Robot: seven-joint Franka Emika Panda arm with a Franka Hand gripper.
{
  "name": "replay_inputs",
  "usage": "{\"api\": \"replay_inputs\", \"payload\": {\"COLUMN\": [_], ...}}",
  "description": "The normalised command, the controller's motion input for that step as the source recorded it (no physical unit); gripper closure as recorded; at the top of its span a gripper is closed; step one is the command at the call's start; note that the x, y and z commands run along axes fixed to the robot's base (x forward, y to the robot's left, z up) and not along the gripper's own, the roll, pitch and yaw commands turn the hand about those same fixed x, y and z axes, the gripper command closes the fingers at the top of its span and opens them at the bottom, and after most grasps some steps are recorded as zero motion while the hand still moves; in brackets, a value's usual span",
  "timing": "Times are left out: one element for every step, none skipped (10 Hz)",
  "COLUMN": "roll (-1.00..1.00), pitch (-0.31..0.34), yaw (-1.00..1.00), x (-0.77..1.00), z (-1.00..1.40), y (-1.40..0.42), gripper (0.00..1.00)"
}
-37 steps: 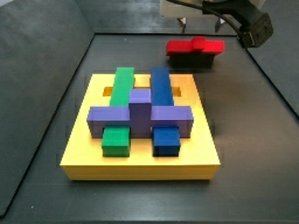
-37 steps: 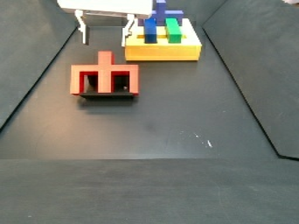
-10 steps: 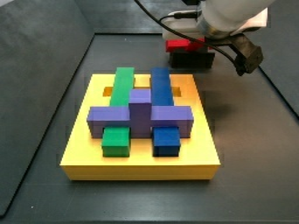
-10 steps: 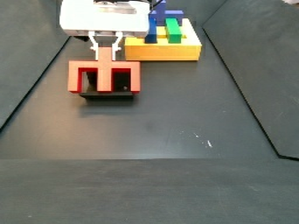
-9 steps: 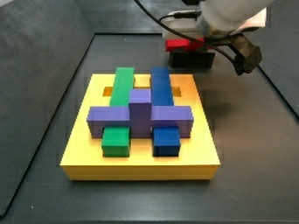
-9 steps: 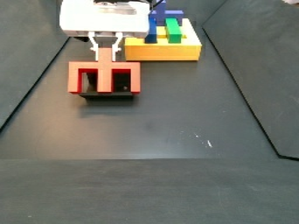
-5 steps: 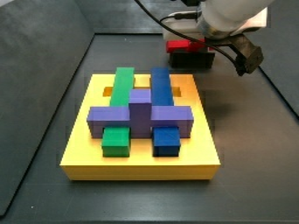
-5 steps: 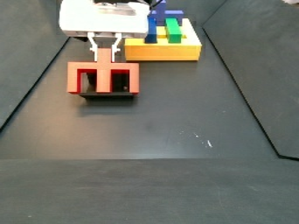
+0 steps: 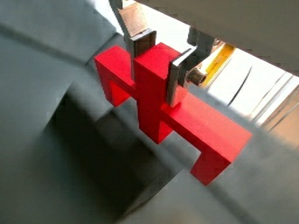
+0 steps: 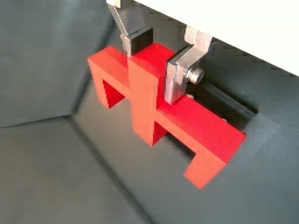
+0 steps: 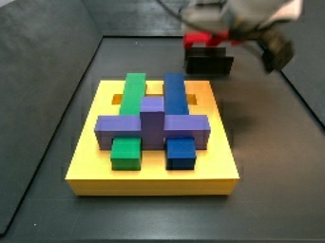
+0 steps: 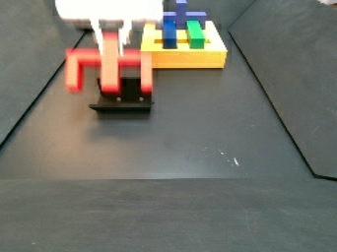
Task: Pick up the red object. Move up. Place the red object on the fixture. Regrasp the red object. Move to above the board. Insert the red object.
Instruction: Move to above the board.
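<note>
Lifted clear since half a second ago, the red object (image 12: 110,70) now hangs above the fixture (image 12: 122,101) instead of sitting in it, and both side views blur it with motion. The gripper (image 10: 155,54) has its jaws closed on the raised centre tab of the piece: in both wrist views one silver finger (image 9: 183,66) presses each side of the tab, with the wide bar and two legs spreading out beyond the pads. In a side view the gripper (image 12: 110,44) sits directly over the black fixture, the red piece below the jaws and apparently just apart from the holder, though the smear makes the gap hard to judge. The board (image 11: 155,169), yellow with green, blue and purple blocks, lies well apart from the jaws, with the fixture (image 11: 210,64) below them. The red object (image 11: 210,39) shows only as a red blur at the jaws there.
</note>
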Motion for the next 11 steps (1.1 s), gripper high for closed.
{"api": "replay_inputs", "payload": {"roll": [-0.11, -0.08, -0.04, -0.01, -0.01, 0.00, 0.01, 0.00, -1.00, -1.00, -1.00], "pitch": [-0.071, -0.076, -0.025, -0.001, 0.016, 0.038, 0.055, 0.070, 0.093, 0.085, 0.073], "yaw": [0.01, 0.01, -0.02, -0.04, -0.03, -0.03, -0.02, -0.01, -0.12, -0.12, -0.11], "x": [-0.05, -0.05, -0.04, -0.04, -0.03, 0.00, 0.01, 0.02, -0.99, -1.02, -1.09], "z": [1.40, 1.40, 1.40, 1.40, 0.95, 0.55, 0.30, 0.19, 0.26, 0.27, 0.27], "y": [0.04, 0.05, 0.03, 0.02, 0.01, 0.01, 0.00, -0.01, -1.40, -1.40, -1.40], "gripper": [1.00, 1.00, 1.00, 1.00, 1.00, 1.00, 1.00, 1.00, 1.00, 1.00, 1.00]}}
